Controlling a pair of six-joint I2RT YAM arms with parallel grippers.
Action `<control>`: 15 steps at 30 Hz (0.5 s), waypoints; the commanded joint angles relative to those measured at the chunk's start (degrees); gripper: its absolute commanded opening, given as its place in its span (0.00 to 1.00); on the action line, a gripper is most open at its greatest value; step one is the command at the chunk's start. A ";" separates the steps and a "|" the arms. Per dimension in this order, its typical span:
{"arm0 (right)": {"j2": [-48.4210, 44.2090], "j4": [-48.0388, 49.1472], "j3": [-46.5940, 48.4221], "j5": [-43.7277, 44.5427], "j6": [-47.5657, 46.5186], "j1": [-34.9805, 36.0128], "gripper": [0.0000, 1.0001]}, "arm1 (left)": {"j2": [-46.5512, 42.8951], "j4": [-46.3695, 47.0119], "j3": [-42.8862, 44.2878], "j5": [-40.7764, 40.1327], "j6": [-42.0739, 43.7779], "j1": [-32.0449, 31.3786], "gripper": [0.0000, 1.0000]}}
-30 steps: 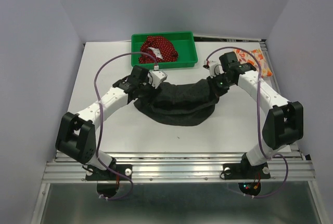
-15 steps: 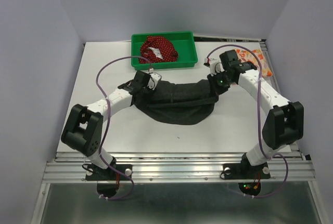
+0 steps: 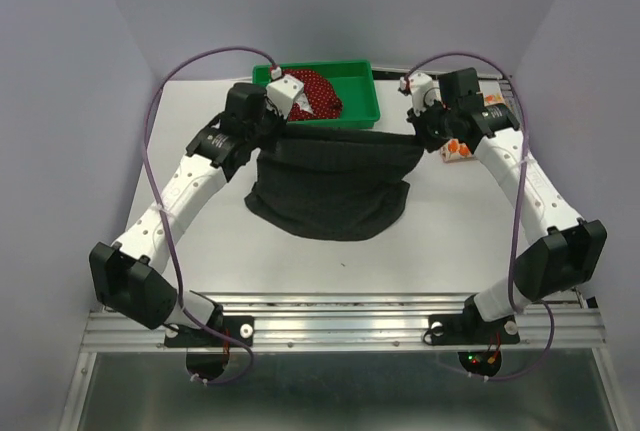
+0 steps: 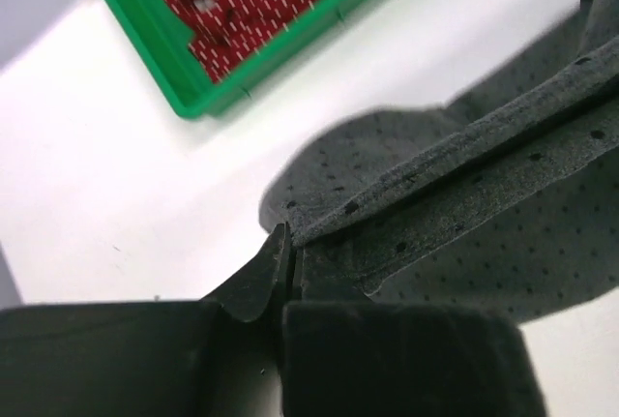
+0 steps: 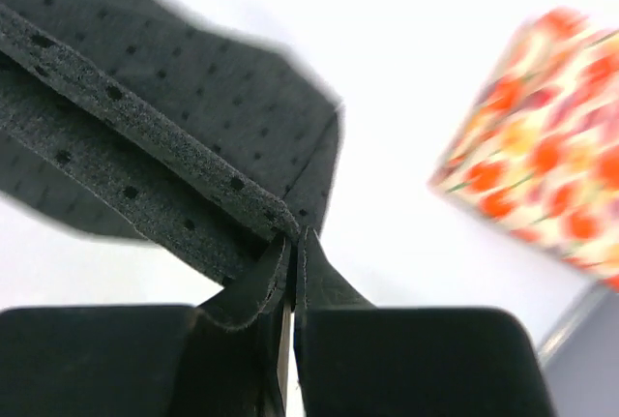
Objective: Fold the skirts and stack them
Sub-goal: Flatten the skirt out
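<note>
Charcoal skirt — matt dotted cloth; tray — glossy green plastic.

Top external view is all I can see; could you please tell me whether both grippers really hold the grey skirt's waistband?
Observer: The left wrist view shows the left gripper shut on one end of the thick band of the grey skirt.
Operator: Thank you, and the right one?
Observer: The right gripper is pinched shut on the band's other end.
Operator: Is the orange skirt caught up in it?
Observer: No; the orange-and-white skirt lies apart, with bare table between them.
</note>
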 commanded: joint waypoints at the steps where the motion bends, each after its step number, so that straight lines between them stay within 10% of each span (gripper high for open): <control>1: 4.31 3.14 12.96 12.95 -4.94 -1.27 0.01 | 2.48 -3.82 14.33 -7.68 3.61 1.81 0.00; 15: 31.21 27.11 59.57 31.58 -11.09 -4.43 0.01 | 23.22 16.56 53.61 -18.93 4.06 7.60 0.00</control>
